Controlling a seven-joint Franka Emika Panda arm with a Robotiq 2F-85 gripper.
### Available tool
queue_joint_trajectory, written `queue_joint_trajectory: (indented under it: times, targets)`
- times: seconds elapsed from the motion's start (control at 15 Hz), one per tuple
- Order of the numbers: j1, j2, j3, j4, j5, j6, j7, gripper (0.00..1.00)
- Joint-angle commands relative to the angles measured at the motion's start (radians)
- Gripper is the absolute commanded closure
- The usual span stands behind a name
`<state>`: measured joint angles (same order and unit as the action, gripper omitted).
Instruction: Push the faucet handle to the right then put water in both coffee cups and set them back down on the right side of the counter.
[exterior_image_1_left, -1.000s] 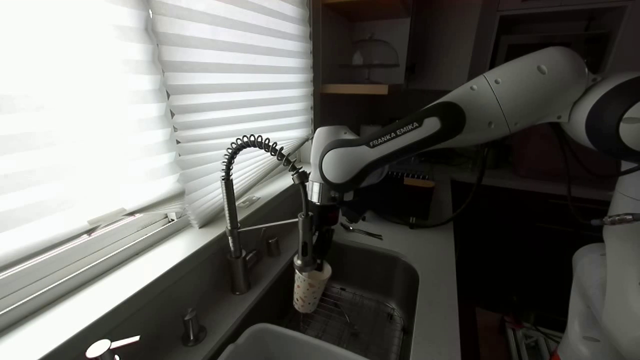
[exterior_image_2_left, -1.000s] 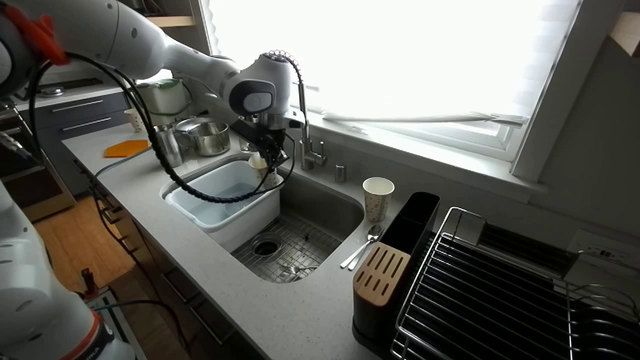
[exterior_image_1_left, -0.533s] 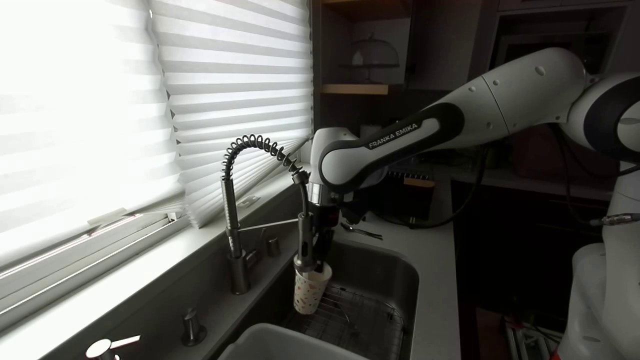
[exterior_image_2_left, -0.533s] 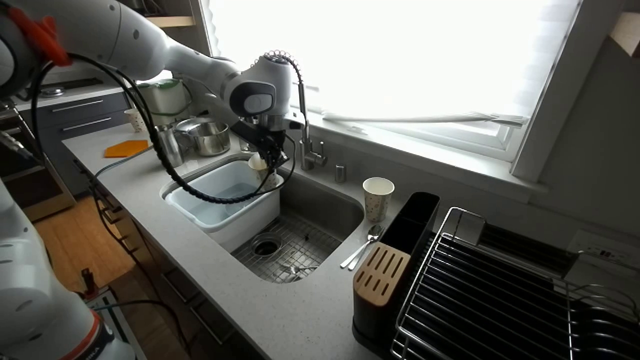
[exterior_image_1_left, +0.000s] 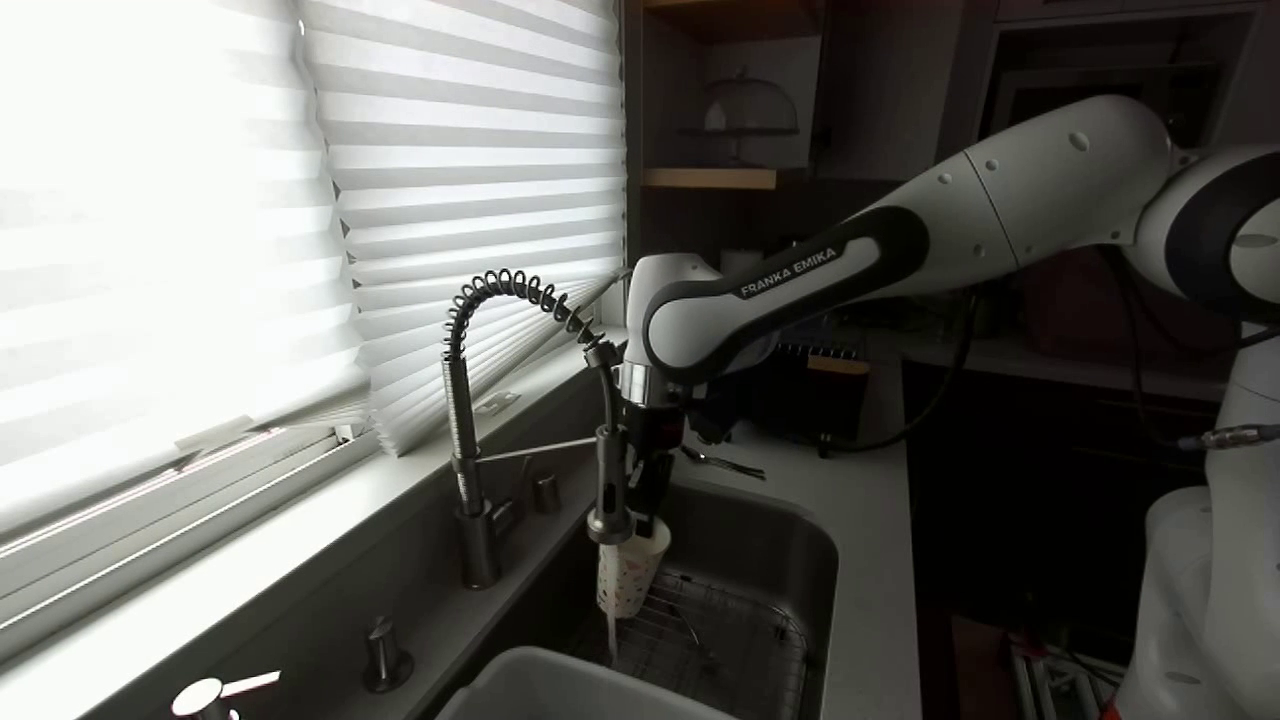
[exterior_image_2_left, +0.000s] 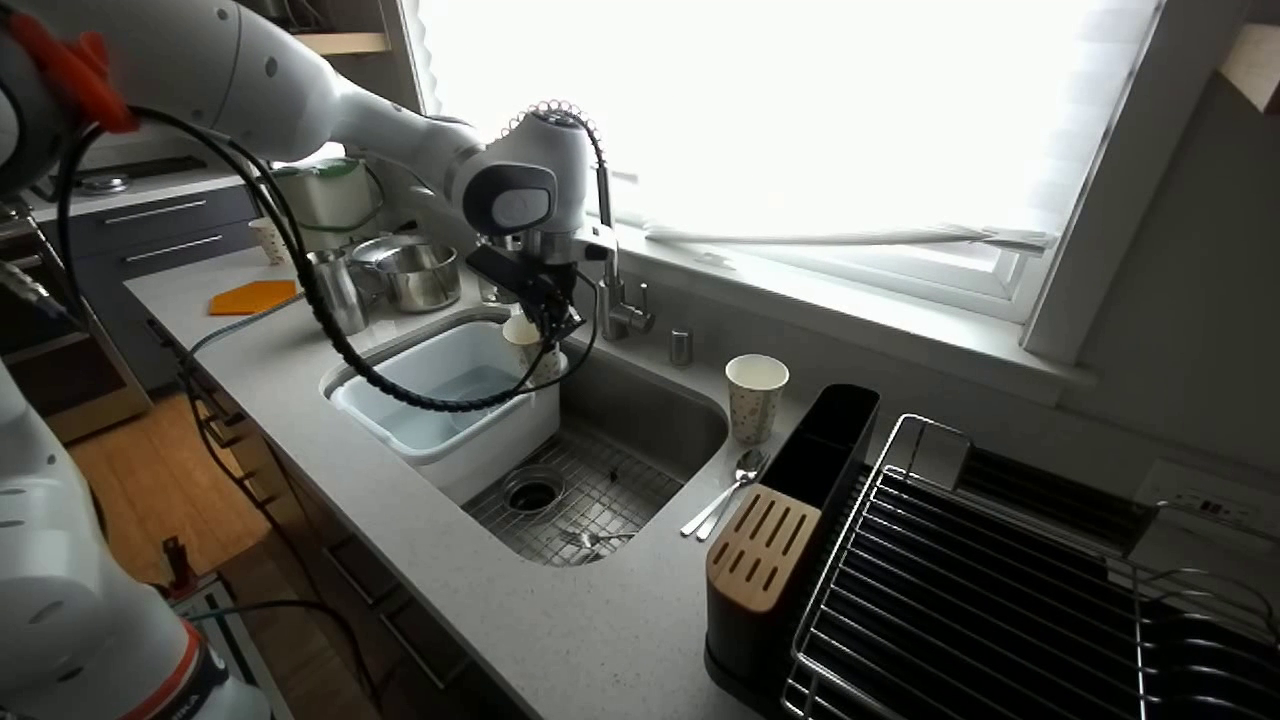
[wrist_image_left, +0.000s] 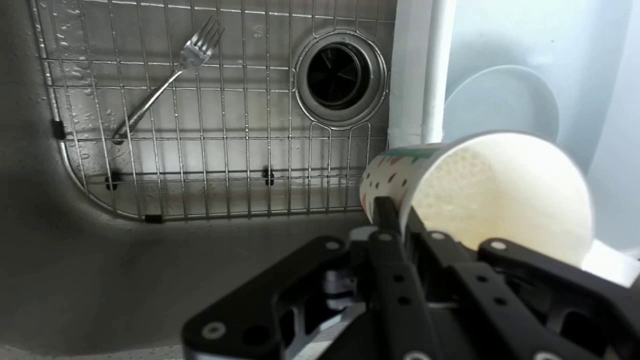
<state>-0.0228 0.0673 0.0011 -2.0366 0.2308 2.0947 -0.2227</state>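
Coffee cup (exterior_image_1_left: 637, 578) tilts — gripper (wrist_image_left: 399, 219) fingers (wrist_image_left: 385, 212) pinching its wall — as faucet (exterior_image_1_left: 611, 485) water (exterior_image_1_left: 612, 635) falls past it.

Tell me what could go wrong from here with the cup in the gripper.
The stream of water from the faucet's spray head runs down past the cup's base in an exterior view, so it may be missing the cup.
The gripper pinches only the wall near the rim, so a fuller cup might swing or slip.
The cup leans in both exterior views, so any water inside could spill on the way to the counter.
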Motion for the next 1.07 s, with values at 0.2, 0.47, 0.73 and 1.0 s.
queue_joint_trajectory:
  times: [0.2, 0.47, 0.73, 1.0]
  targets:
    - [-0.043, -0.119, -0.060, -0.098, -0.146, -0.032, 0.031, 0.99]
    - [-0.102, -0.212, -0.129, -0.153, -0.162, -0.032, 0.057, 0.99]
    - [-0.179, -0.266, -0.211, -0.164, -0.155, -0.044, 0.128, 0.99]
    - [-0.246, -0.253, -0.278, -0.146, -0.155, -0.026, 0.190, 0.99]
